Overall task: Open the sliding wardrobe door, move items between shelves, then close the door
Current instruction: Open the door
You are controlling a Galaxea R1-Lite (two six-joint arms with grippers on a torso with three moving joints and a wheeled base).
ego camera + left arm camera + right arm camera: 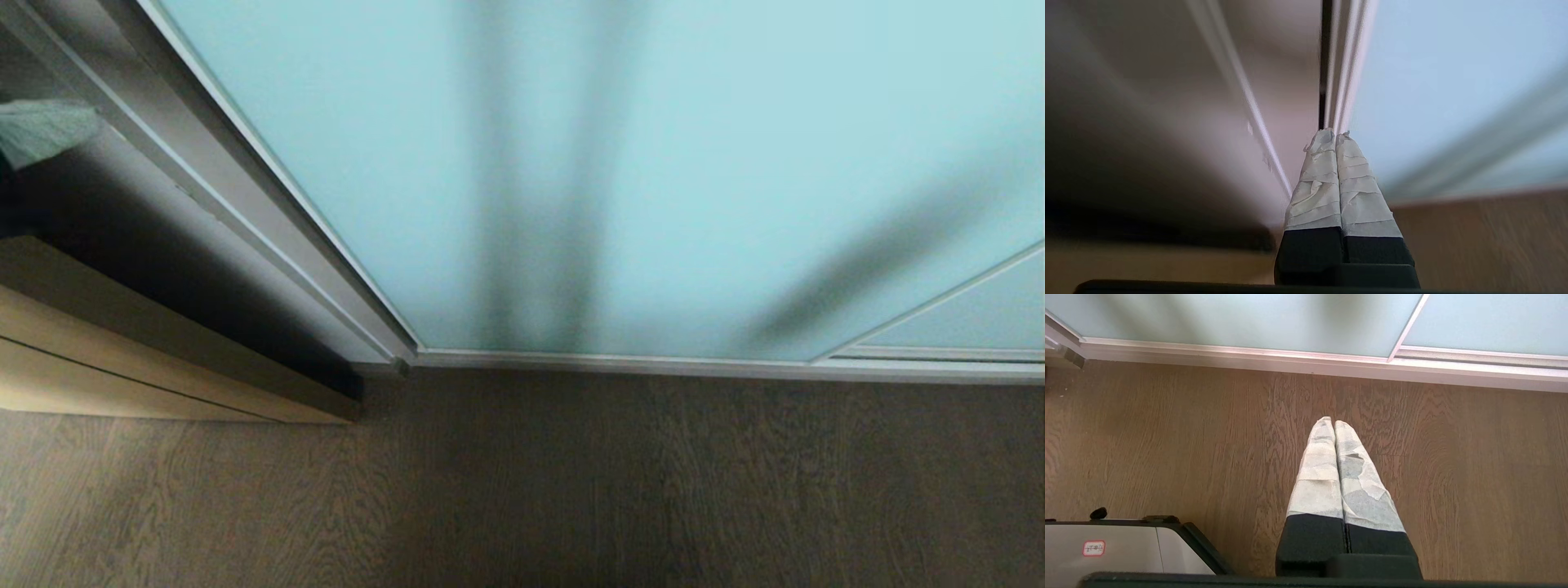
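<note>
The sliding wardrobe door [620, 163], frosted pale blue-green glass in a thin silver frame, fills the head view down to its bottom rail and stands closed; only my left gripper's fingertips show there, at the left edge. In the left wrist view my left gripper [1335, 134] is shut with nothing in it, its taped fingertips [1349, 163] pointing at the door's [1453, 81] left frame edge, in front of the narrow dark gap beside it. Whether they touch the frame I cannot tell. My right gripper [1334, 422] hangs shut and empty over the floor, short of the door's [1229, 318] bottom rail. The items and the shelves are hidden behind the glass.
A grey wardrobe side panel [163, 237] rises left of the door. A light wood panel [122, 359] lies low at the far left. Dark wood floor [571, 490] runs in front. A second glass panel [980, 318] overlaps at the right. My white base [1118, 547] shows beside the right gripper.
</note>
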